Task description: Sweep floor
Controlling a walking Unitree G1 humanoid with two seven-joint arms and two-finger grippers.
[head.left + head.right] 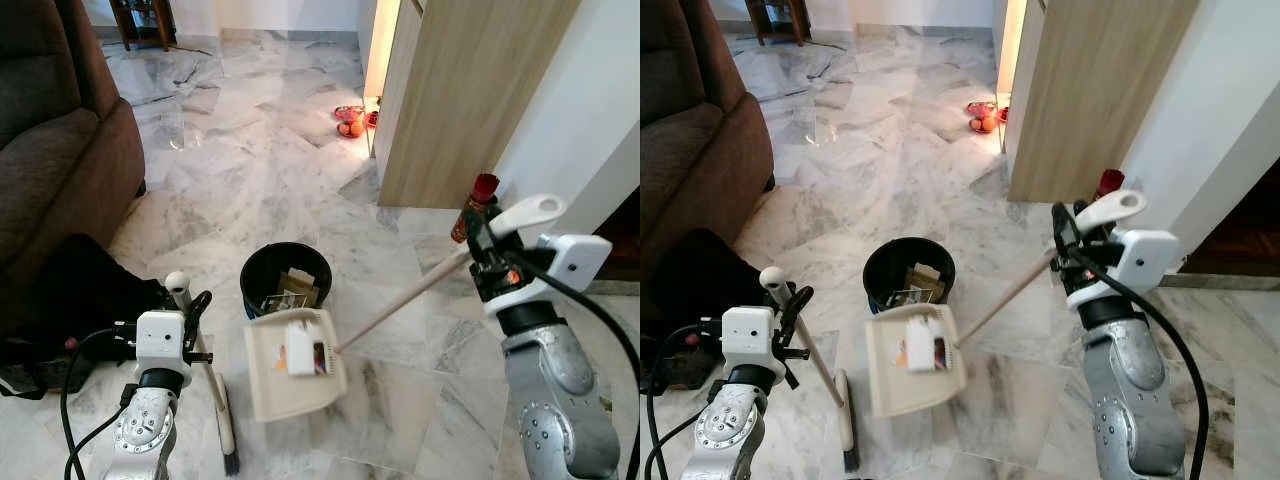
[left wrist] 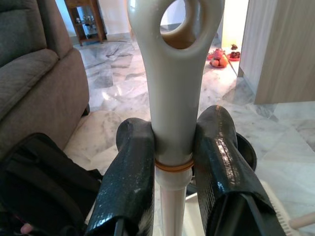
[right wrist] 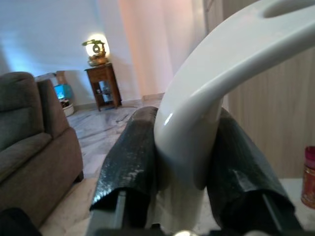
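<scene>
My left gripper (image 1: 190, 312) is shut on the cream handle of a broom (image 1: 221, 398), whose dark bristles rest on the marble floor by my left side. In the left wrist view both fingers (image 2: 130, 167) press the handle below its hanging loop. My right gripper (image 1: 482, 248) is shut on the top of a long wooden handle (image 1: 400, 300) that runs down to a cream dustpan (image 1: 268, 385). The pan hangs just in front of a black bin (image 1: 254, 272) holding paper scraps. A blurred white piece of litter (image 1: 302, 348) sits in the pan.
A brown sofa (image 1: 50, 150) stands at the left with a black bag (image 1: 80, 290) at its foot. A wooden cabinet (image 1: 470, 90) and white wall close the right side, with a red can (image 1: 478, 205) at the corner. Orange objects (image 1: 350, 122) lie beyond on the floor.
</scene>
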